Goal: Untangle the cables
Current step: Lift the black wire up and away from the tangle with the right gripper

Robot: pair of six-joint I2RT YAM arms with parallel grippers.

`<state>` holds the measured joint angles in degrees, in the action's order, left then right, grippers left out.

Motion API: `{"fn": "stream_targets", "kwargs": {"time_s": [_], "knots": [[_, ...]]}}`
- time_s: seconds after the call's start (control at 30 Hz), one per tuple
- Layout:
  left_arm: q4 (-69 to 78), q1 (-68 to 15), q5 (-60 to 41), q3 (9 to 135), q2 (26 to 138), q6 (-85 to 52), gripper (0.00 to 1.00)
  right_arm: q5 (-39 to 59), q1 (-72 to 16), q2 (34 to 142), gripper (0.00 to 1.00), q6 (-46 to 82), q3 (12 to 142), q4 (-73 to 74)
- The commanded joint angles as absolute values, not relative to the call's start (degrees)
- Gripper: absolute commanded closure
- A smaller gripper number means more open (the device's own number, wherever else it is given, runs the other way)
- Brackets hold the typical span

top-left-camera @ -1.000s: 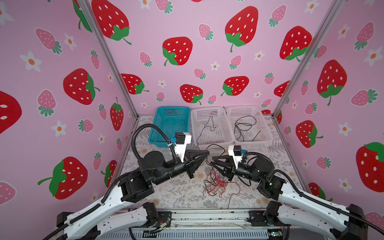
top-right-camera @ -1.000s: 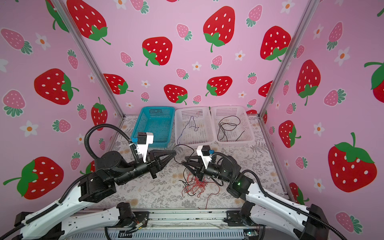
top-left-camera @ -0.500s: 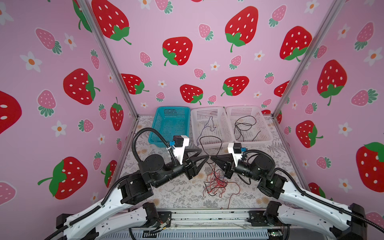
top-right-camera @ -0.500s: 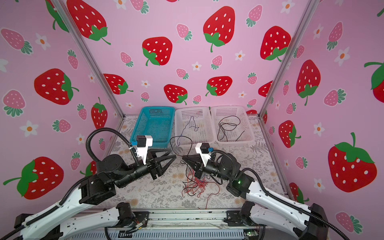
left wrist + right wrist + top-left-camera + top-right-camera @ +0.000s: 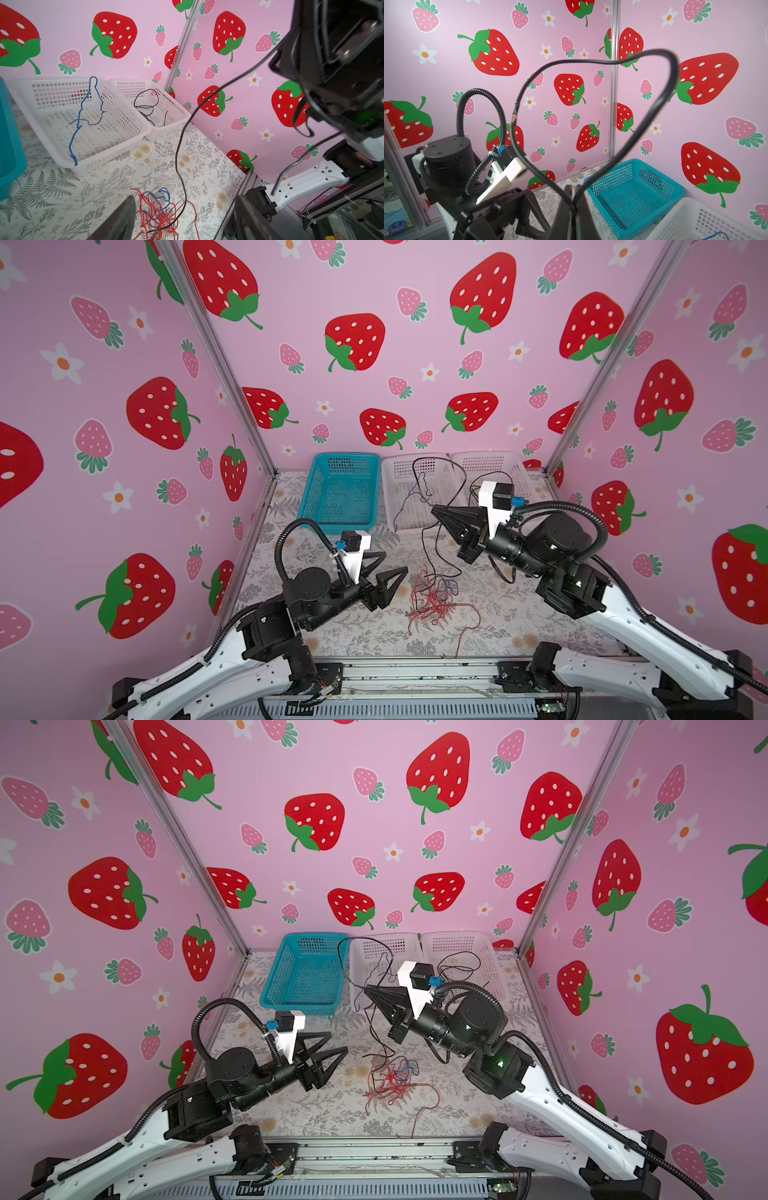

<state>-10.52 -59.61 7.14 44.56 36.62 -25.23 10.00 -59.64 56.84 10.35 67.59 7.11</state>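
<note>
Right gripper (image 5: pixel 436 511) fingers are pressed together, pinching the black cable (image 5: pixel 591 61) at the tips. The cable loops above them and hangs down into the red-blue tangle (image 5: pixel 432 601) on the table (image 5: pixel 365 635). Left gripper (image 5: pixel 395 561) fingers are spread, near the tangle, apart from it.
</note>
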Motion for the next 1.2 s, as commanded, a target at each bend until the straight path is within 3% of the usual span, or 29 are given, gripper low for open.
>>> {"fn": "stream_targets", "kwargs": {"time_s": [0.0,0.57,0.9,1.17], "knots": [[-10.24,-59.41,8.53,42.88,36.39,-26.54,0.23,7.68,-59.89,57.17,1.0,6.87,73.78,2.32],[-11.26,-59.0,12.11,37.01,38.15,-26.51,0.2,-17.65,-57.31,67.64,1.0,-1.66,101.34,-11.42],[-15.22,-57.83,15.73,36.55,37.4,-25.8,0.15,-21.17,-40.19,78.3,1.0,3.75,106.89,-7.55],[-22.15,-57.3,22.19,38.33,35.03,-24.67,0.01,-28.04,-29.2,87.38,1.0,6.29,109.14,-3.59]]}}
